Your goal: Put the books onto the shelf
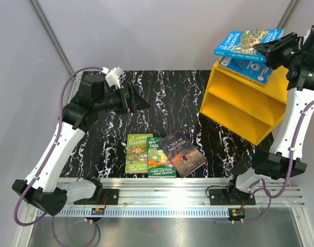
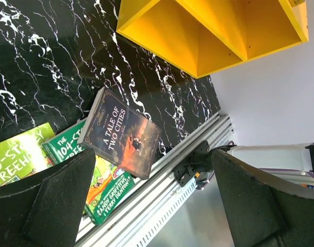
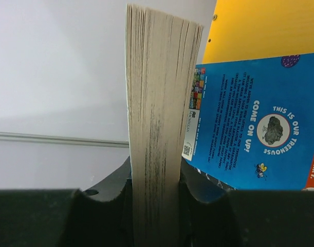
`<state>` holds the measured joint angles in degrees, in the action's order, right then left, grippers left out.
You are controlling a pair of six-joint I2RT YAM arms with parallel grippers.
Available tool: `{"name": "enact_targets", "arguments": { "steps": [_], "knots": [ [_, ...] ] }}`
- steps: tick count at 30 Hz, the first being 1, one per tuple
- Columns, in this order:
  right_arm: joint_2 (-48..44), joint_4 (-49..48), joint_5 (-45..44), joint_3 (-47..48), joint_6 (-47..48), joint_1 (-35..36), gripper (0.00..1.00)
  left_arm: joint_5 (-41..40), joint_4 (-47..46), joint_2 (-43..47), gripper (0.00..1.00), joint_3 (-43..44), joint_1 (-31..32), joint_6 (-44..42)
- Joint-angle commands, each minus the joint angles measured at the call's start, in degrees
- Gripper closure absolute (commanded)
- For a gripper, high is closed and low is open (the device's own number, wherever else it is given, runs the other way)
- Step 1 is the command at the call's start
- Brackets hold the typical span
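Top external view: a blue book (image 1: 247,43), clamped in the right fingers (image 1: 267,50), was held above the shelf (image 1: 239,110), lowering judged next; left fingers (image 1: 140,104) were spread empty over three books (image 1: 164,153) on the desk (image 1: 172,98).

Both arms (image 1: 58,149) have white shells, black joints, looping purple cables (image 1: 68,81) and matte black pincer fingers (image 2: 54,206).

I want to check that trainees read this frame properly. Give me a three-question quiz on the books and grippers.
1. True or false: the left gripper is open and empty.
2. How many books lie on the table?
3. What does the right gripper clamp? A) nothing B) a blue book C) the shelf's edge
Key: 1 true; 2 three, being two green books and one dark book; 3 B.
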<state>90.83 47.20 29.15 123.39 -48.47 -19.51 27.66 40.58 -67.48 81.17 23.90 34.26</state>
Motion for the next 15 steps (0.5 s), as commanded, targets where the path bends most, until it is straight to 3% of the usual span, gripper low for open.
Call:
{"name": "enact_targets", "arguments": {
  "steps": [1,15],
  "knots": [
    [-2.1,-6.7,4.3,1.1,-1.9,-1.3,1.00,1.5,-3.8,-1.2,0.01,-0.2,-0.4,-0.4],
    [-1.5,-0.1,5.6,-5.8,2.2,-3.8,1.00,2.1,-4.4,-1.0,0.01,-2.6,-0.5,-0.4]
  ]
}}
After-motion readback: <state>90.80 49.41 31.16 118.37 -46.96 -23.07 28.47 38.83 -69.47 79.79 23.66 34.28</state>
